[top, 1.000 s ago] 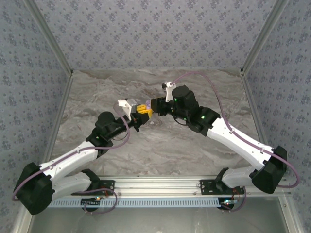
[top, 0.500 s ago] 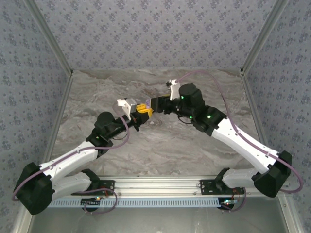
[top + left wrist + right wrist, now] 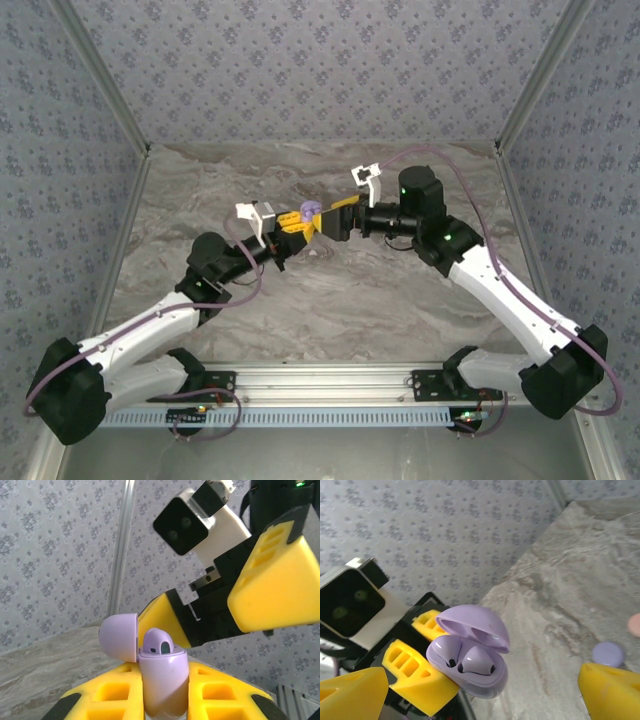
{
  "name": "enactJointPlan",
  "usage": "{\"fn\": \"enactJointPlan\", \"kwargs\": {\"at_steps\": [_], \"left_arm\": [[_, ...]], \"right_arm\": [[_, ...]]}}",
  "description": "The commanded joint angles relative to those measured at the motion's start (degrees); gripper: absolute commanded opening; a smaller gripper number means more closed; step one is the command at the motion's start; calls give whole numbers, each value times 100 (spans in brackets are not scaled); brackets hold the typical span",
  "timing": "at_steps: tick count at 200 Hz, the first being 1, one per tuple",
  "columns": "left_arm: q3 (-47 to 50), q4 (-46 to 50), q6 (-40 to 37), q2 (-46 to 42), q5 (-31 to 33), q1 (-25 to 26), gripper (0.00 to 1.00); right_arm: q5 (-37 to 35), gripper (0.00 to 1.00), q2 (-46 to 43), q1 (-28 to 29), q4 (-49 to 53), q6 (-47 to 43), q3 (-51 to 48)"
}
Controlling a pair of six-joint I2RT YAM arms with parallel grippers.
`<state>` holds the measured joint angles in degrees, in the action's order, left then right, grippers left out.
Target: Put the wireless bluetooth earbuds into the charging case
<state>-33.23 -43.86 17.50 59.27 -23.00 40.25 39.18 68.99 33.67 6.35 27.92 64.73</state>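
The lavender charging case (image 3: 163, 677) stands upright between the yellow fingers (image 3: 107, 694) of my left gripper (image 3: 162, 702), which is shut on it. Its lid (image 3: 475, 625) is hinged open. Two lavender earbuds (image 3: 477, 660) sit in the case's sockets, side by side. In the top view the case (image 3: 310, 210) is held above the middle of the table by the left gripper (image 3: 292, 224). My right gripper (image 3: 330, 215) faces it from the right, open and apart from the case. Its yellow fingertips (image 3: 355, 692) stand wide at the bottom corners of the right wrist view.
A lavender round disc (image 3: 608, 653) and a pinkish disc (image 3: 635, 625) lie on the marble table (image 3: 330, 300) below the right gripper. Patterned walls close in the back and both sides. The arms' bases sit at the near rail.
The right gripper has drawn back to the right, away from the case, and its wrist has swung round. The open lavender case now shows between the two grippers.
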Motion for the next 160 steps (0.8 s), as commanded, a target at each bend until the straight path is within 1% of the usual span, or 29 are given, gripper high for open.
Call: {"fn": "enactJointPlan", "kwargs": {"at_steps": [1,37,100,160], "left_arm": [[-276,-432,115,-79,-378,25,0],[-346,-430,155,-16,-501,29,0],[-440,-219,134,76,-573,32,0],[-435,-24,27,76,-470,33,0]], "right_arm": [[804,100,86,30,-325,69,90],[983,100,115,120,-485,86,194],[898,100,-62,157,-508,-128,309],[789,100,-368,166,-138,-437,309]]}}
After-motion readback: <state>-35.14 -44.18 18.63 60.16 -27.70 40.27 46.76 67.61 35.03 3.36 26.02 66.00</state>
